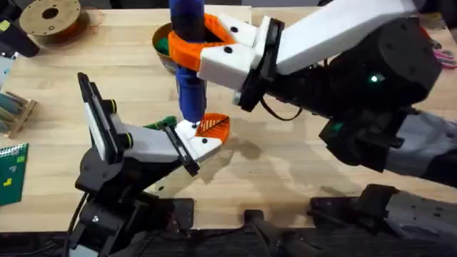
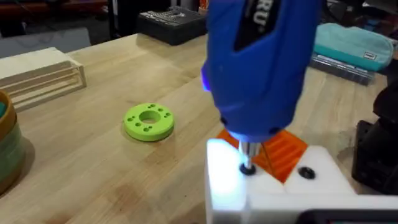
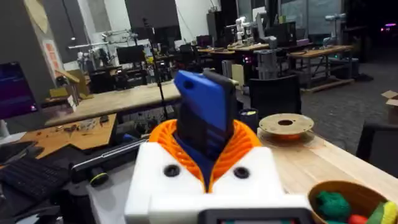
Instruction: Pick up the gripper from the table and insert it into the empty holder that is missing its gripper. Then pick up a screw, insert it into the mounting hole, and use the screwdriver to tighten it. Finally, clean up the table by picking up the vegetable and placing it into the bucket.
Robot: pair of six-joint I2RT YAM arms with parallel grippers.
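My right gripper (image 1: 197, 40) (image 3: 205, 146) is shut on the blue screwdriver (image 1: 190, 86) (image 2: 261, 62) (image 3: 202, 106) and holds it upright. The bit tip rests in a mounting hole (image 2: 247, 168) of the white holder (image 1: 191, 135) (image 2: 273, 190) at the front of my left gripper (image 1: 209, 130) (image 2: 267, 155). The orange ribbed gripper (image 1: 214, 126) (image 2: 289, 151) sits in that holder, just past the bit. The bucket (image 1: 161, 44) (image 3: 323, 186) stands behind the screwdriver, with green and red pieces inside.
A lime-green ring disc (image 2: 149, 121) lies beside the left gripper. A wooden rack (image 1: 14, 114) (image 2: 40, 71) and a green spiral notebook (image 1: 11, 168) are at the table's left edge. A filament spool (image 1: 50, 18) (image 3: 286, 124) stands at the far left. A teal case (image 2: 351, 43) lies farther off.
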